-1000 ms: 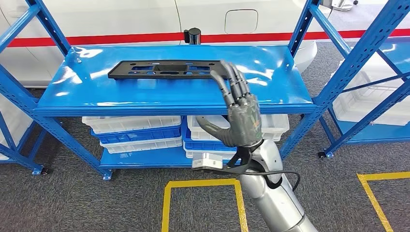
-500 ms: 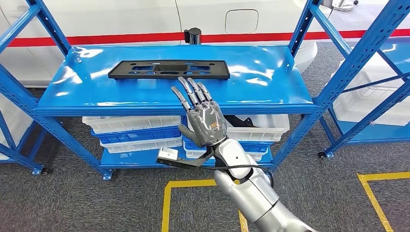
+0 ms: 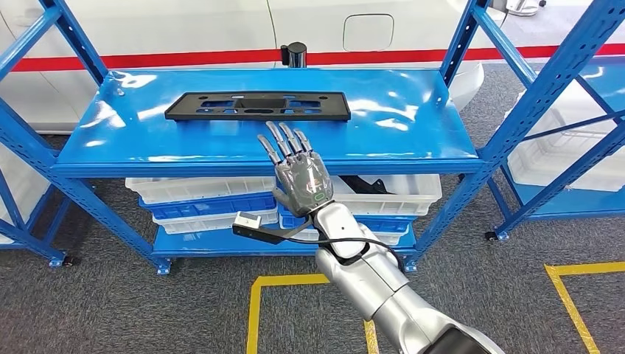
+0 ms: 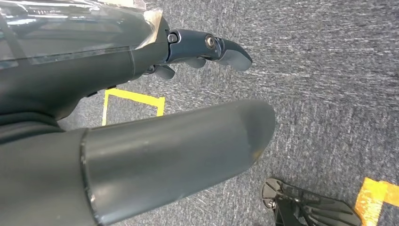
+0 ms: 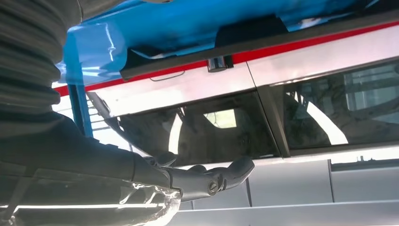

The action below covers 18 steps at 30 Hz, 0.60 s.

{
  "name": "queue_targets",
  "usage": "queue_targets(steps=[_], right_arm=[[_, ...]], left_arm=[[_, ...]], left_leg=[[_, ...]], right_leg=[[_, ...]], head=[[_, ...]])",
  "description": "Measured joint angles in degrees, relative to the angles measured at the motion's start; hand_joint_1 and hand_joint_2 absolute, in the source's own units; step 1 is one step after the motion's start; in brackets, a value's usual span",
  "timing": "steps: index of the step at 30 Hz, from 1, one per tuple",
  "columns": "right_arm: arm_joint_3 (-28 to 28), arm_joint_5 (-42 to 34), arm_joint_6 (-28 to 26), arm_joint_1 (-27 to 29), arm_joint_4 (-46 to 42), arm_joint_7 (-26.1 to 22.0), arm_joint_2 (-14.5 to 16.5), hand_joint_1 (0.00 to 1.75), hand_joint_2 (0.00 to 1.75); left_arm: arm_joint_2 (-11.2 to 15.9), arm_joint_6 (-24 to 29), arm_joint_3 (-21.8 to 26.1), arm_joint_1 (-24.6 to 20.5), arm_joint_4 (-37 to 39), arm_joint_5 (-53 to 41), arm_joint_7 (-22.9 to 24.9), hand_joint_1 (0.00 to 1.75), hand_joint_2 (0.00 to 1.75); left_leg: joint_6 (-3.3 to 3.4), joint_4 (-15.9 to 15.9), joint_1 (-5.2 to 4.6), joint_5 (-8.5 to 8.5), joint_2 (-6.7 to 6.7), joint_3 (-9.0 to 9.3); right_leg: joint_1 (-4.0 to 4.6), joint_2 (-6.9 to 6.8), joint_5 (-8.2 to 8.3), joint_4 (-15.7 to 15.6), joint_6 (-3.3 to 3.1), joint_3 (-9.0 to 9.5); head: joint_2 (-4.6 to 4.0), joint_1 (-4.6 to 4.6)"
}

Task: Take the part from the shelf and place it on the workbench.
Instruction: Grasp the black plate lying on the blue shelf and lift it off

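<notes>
Part: black flat panel (image 3: pixel 257 106), lying flat on the top deck of the shelf, just beyond my right fingertips and not touched by them.
Right hand: my right hand (image 3: pixel 298 172) is raised in front of the deck's front lip, palm away from me, fingers (image 3: pixel 283 140) straight and apart, holding nothing. In the right wrist view the hand (image 5: pixel 117 160) shows dark against a white vehicle side, one fingertip out straight.
Left hand: my left hand (image 4: pixel 141 94) hangs down over grey carpet; the thumb and a dark fingertip (image 4: pixel 226 47) reach forward with nothing between them, so I read it as released.
Step in hand: reaching for the part, I judge; no grasp has begun.
How I'd do it well: bring the fingers over the near long edge of the part, close to its middle so it lifts level, thumb under and fingers on top. The part lies flush on the deck, so I expect I must slide it toward the lip to get the thumb beneath.
Risk: a grip at one end would probably let the long piece droop and twist out.
Part, material and shape: long thin rectangle, matt black, likely moulded plastic, with slots and cut-outs along it and a raised rim.
Shelf: blue painted metal shelf (image 3: pixel 413 140), glossy deck with bright glare, slotted uprights; I'd expect the part to slide easily on it.
Below the hand: white and blue plastic bins (image 3: pixel 199 203) stacked on the lower deck.
Floor: grey carpet with yellow tape (image 3: pixel 254 310) lines.
Beyond the shelf: white vehicle body (image 3: pixel 184 29) with a red stripe.
</notes>
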Motion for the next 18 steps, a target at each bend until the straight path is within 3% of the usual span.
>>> queue_targets(steps=[3,5,8,10,11,12,13,14,16,18], right_arm=[[0.0,0.4,0.0,-0.2,1.0,-0.1,0.8,0.0,1.75],[0.1,0.7,0.1,-0.3,1.3,-0.2,1.2,0.0,1.75],[0.3,0.7,0.1,-0.5,1.9,-0.7,1.4,0.0,1.75],[0.4,0.5,0.1,-0.3,2.4,-1.1,1.4,0.0,1.75],[0.4,0.4,0.1,-0.2,2.6,-1.2,1.4,0.0,1.75],[0.4,0.3,0.1,-0.2,2.7,-1.3,1.4,0.0,1.75],[0.5,0.2,0.1,-0.1,2.8,-1.4,1.4,0.0,1.75],[0.5,0.1,0.1,-0.1,2.9,-1.5,1.4,0.0,1.75],[0.7,0.1,0.1,0.1,3.0,-2.0,1.5,0.0,1.75],[0.8,0.0,0.1,0.1,3.1,-2.3,1.7,0.0,1.75]], left_arm=[[0.2,0.7,0.0,-0.1,0.0,0.0,0.7,0.0,0.0],[0.3,0.9,0.0,-0.1,0.0,0.1,1.0,0.0,0.0],[0.5,1.3,0.0,-0.3,0.0,0.1,1.0,0.0,0.0],[0.6,1.3,0.0,-0.3,0.0,0.1,1.0,0.0,0.0],[0.6,1.3,0.0,-0.2,0.0,0.0,1.1,0.0,0.0],[0.6,1.3,0.0,-0.2,0.0,0.0,1.1,0.0,0.0],[0.7,1.4,0.0,-0.2,0.0,0.0,1.2,0.0,0.0],[0.8,1.4,0.0,-0.2,0.0,0.0,1.3,0.0,0.0],[0.9,1.6,0.0,-0.2,0.0,0.0,1.7,0.0,0.0],[1.0,1.8,0.0,-0.2,0.0,0.0,1.9,0.0,0.0]], left_leg=[[0.79,-0.4,-0.04,-0.29,-0.11,0.16],[1.46,-1.0,0.19,-0.36,-0.22,0.92],[1.74,-1.2,0.44,-0.3,-0.4,1.48],[1.58,-1.1,0.5,-0.53,-0.65,1.63],[1.4,-1.1,0.57,-0.73,-0.81,1.82],[1.16,-1.1,0.66,-0.97,-0.95,2.1],[0.82,-1.0,0.76,-1.3,-1.11,2.43],[0.41,-0.9,0.8,-1.67,-1.25,2.75],[-0.51,-0.8,0.77,-2.35,-1.38,2.98],[-1.21,-0.6,0.85,-2.67,-1.33,3.14]], right_leg=[[-0.15,0.01,0.39,0.7,0.7,0.05],[-0.13,0.28,-0.19,3.0,1.02,-1.0],[-0.13,0.95,-3.72,12.7,0.65,-6.89],[-0.19,1.13,-4.62,17.4,0.88,-10.61],[-0.29,1.15,-3.77,16.9,1.26,-11.08],[-0.43,1.14,-2.18,14.3,1.72,-10.51],[-0.63,1.15,0.16,10.2,2.27,-9.15],[-0.73,1.16,1.77,6.5,2.42,-7.92],[-0.59,1.17,3.24,2.1,1.27,-6.22],[-0.37,1.22,2.96,1.9,-0.5,-5.73]], head=[[0.0,-0.02],[0.0,0.02],[-0.01,0.1],[-0.01,0.1],[-0.01,0.1],[-0.01,0.11],[-0.01,0.13],[-0.01,0.12],[-0.02,0.1],[-0.01,0.05]])
